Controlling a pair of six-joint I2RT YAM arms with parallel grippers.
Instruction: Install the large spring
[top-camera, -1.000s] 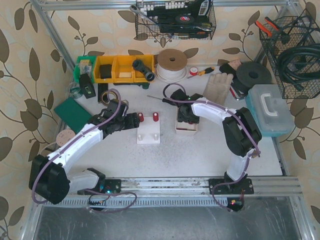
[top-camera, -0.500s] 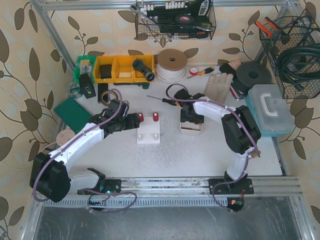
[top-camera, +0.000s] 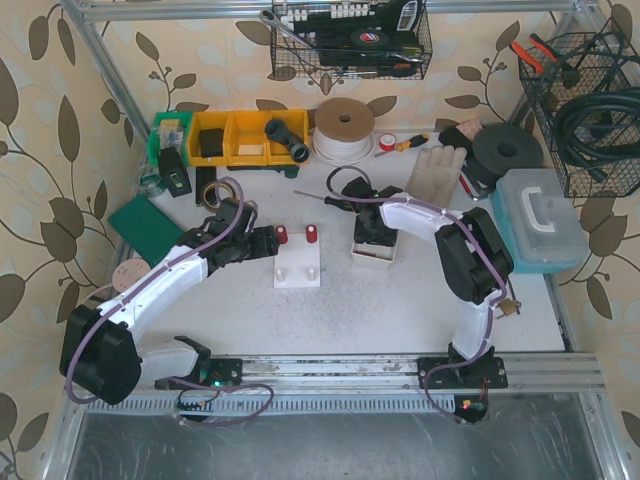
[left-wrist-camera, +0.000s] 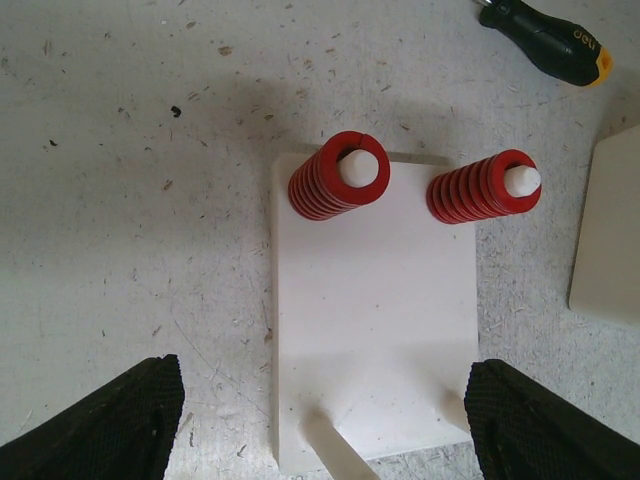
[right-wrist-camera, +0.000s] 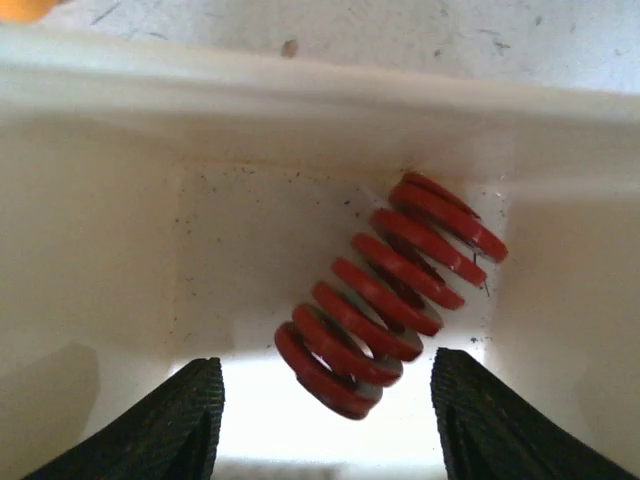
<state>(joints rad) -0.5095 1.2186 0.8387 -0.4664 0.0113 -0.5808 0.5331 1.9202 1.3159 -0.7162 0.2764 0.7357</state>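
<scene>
1. Top external view: the right hand (top-camera: 372, 233) is dipped into the small white box (top-camera: 374, 258), just right of the white peg plate (top-camera: 297, 272) on the tabletop (top-camera: 340, 320). Over the last second it swung a little to the right, the box seemingly going with it. Both are now back close to where they began.
2. From the right wrist, the large spring (right-wrist-camera: 390, 292) lies slanted on the box floor, its upper end near the far right corner. The hand's fingers (right-wrist-camera: 170, 420) are spread wide, one on each side of the spring's lower end, and neither grips it.
3. I'd call that shuffle lining up rather than progress. The spring is not yet picked up, so the grasp is still to come.
4. The left hand (left-wrist-camera: 322, 400) hovers over the plate much as it did a second ago, fingers apart and holding nothing. Two red springs (left-wrist-camera: 338, 178) sit on the far pegs, and the near pegs (left-wrist-camera: 335, 455) are bare.
5. Closing on a slanted coil so near the wall could roll it or nudge the box again.
</scene>
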